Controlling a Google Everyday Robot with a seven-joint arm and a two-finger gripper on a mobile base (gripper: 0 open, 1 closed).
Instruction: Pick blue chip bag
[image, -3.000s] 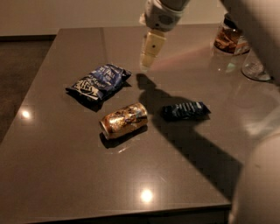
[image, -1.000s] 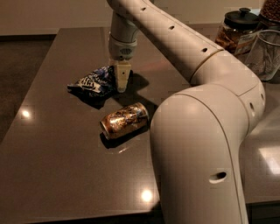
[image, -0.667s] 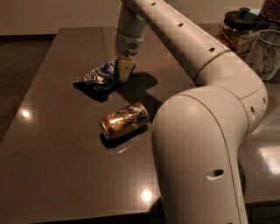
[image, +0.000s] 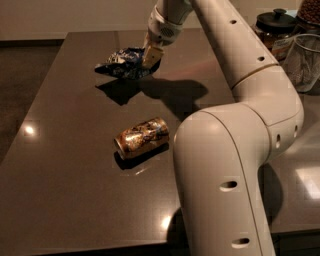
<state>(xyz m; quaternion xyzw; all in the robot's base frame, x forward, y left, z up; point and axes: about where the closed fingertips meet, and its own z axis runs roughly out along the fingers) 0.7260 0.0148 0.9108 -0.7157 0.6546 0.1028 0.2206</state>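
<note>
The blue chip bag is a crinkled shiny blue bag with white lettering. It hangs in the air above the dark table, with its shadow on the surface below it. My gripper is at the bag's right end, shut on it, at the upper middle of the camera view. My white arm runs from the gripper down across the right side of the view.
A gold can lies on its side in the middle of the table. A lidded dark jar and a clear glass container stand at the back right. The small dark-blue packet is hidden behind my arm.
My gripper came down on the bag's right end, closed on it and lifted it off the table. The bag has moved up and to the right. The can has not moved.
</note>
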